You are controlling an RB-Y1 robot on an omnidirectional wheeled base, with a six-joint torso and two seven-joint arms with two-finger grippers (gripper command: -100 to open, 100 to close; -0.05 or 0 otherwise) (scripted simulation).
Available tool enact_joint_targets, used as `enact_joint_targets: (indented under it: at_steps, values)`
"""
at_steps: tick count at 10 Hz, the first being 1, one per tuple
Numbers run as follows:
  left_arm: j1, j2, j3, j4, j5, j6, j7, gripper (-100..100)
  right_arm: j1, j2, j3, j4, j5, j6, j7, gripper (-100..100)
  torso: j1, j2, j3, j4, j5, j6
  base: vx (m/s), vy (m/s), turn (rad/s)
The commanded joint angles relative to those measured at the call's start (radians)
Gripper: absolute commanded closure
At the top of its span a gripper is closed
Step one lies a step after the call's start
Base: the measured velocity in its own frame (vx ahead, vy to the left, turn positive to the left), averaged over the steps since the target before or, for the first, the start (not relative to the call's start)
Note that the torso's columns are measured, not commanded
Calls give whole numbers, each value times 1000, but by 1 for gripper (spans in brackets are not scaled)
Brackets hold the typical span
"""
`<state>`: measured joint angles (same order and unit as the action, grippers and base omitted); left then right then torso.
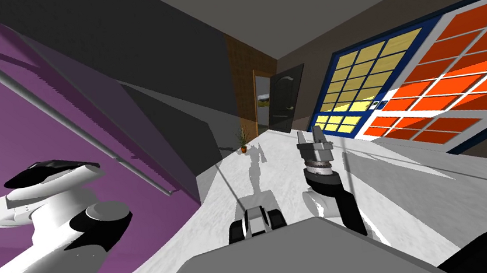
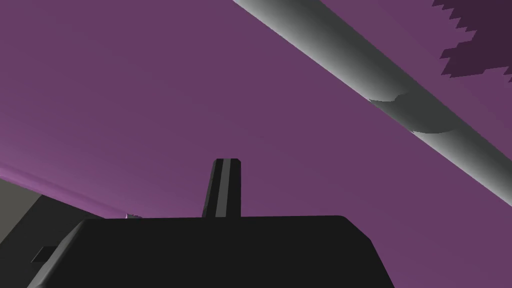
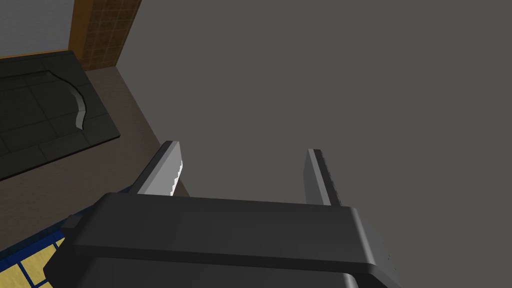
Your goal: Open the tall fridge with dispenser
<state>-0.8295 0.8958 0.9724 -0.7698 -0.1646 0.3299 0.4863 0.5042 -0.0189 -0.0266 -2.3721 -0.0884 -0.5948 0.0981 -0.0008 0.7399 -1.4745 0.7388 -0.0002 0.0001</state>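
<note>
Presently: left gripper (image 2: 227, 161), fingers pressed together on nothing, faces purple fridge door (image 2: 125, 90); grey bar handle (image 2: 400, 97) beside it, ungrasped, so probably lining up. Right gripper (image 3: 245, 170) spread, idle.

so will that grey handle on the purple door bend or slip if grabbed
The handle looks like a thick straight rod, so probably stiff. Its smooth round surface may let a grip slide. The purple door is big, likely heavy to swing.
</note>
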Motion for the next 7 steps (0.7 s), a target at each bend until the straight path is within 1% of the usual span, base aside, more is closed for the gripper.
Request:
enact_joint_targets:
  at_steps: [1, 2, 3, 5, 6, 7]
  values:
    - [53, 43, -56, -15, 82, -14, 0, 100, 0, 0, 0, 0, 0, 0, 0, 0, 0, -6, -4, -2, 0, 0, -97, 13, 13]
    - [58, 43, -86, -15, 112, -14, 0, 100, 0, 0, 0, 0, 0, 0, 0, 0, 2, -3, -2, -1, 1, -1, -113, 9, 16]
    - [58, 43, -91, -15, 145, -14, 0, 100, 0, 0, 0, 0, 0, 0, 0, 0, 1, -1, -1, -1, 1, 0, -62, 0, 3]
    - [58, 43, -91, -15, 190, -14, 0, 100, 0, 0, 0, 0, 0, 0, 0, 0, 0, -5, -4, -2, 0, 0, -7, -1, -2]
    - [107, 86, -140, -30, 224, -24, 0, 100, 0, 0, 0, 0, 0, 0, 0, 0, 1, -6, -4, -2, 0, 0, -87, 11, 15]
    - [111, 86, -163, -30, 251, -24, 0, 100, 0, 0, 0, 0, 0, 0, 0, 0, 2, 1, 0, 0, 0, -1, -117, 8, 15]
